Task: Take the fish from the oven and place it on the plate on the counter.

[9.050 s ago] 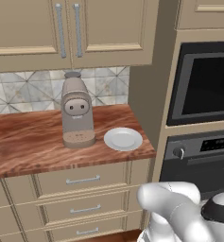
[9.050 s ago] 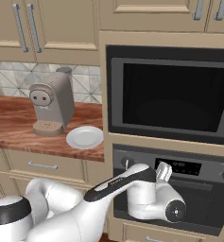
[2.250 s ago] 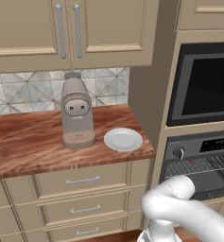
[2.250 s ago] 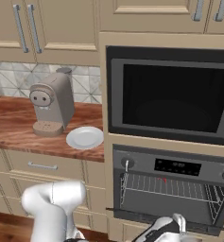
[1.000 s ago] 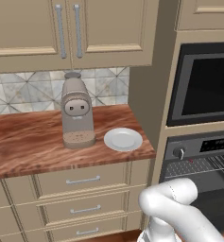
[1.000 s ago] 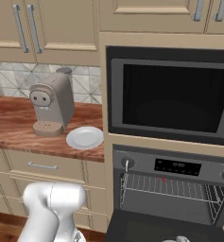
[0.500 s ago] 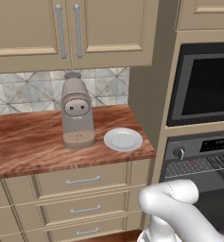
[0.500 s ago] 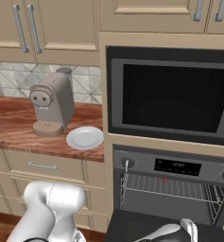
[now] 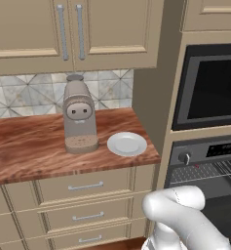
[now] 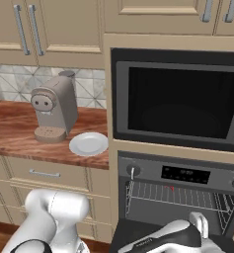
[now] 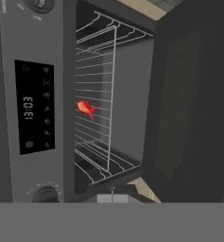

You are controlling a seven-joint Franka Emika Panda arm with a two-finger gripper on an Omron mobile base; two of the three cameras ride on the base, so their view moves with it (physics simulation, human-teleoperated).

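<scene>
Now, working from left to right as the right base view has it, we have the coffee machine [image 10: 53,107] and the plate [image 10: 89,144] well off to the left of and above our gripper [image 10: 201,223], both standing on the tabletop [image 10: 19,132]. The oven [image 10: 180,190] stands open right ahead of the gripper, its door folded down beneath our wrist. Through the hand view, which is rolled on its side, we see the fish [image 11: 87,109] lying on a wire rack [image 11: 95,99] some way ahead of the fingertips, deep inside the cavity. Our gripper is fully closed and holds nothing.

To do this step well, we judge that the fingers must spread before we go in, since the fish is small and closed tips would only push it along the wires. We should centre it between the tips, advance straight along the rack without catching the bars, and pinch across its narrow body. Clearing the door edge on the way matters too.
</scene>
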